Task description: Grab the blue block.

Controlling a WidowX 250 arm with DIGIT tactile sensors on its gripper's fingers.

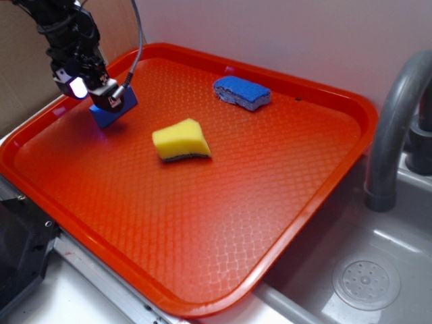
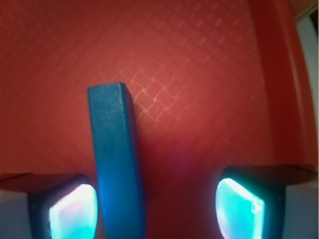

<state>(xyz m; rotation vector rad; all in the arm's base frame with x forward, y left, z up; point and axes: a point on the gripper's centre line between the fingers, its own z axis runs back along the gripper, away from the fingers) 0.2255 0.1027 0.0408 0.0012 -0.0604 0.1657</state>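
Straddling the small smooth solid-blue rectangular block (image 2: 117, 164) with my black gripper (image 2: 157, 209), near the far-left corner of the orange textured plastic tray (image 1: 283, 223).
Fingers wide apart, gripping nothing; block sits off-centre beside one glowing pad (image 2: 72, 211), possibly touching, so closing should centre it.

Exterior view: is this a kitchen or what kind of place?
Probably a toy or mock kitchen sink set up for a robot: a grey faucet over a sink with a drain, and sponges on an orange tray.
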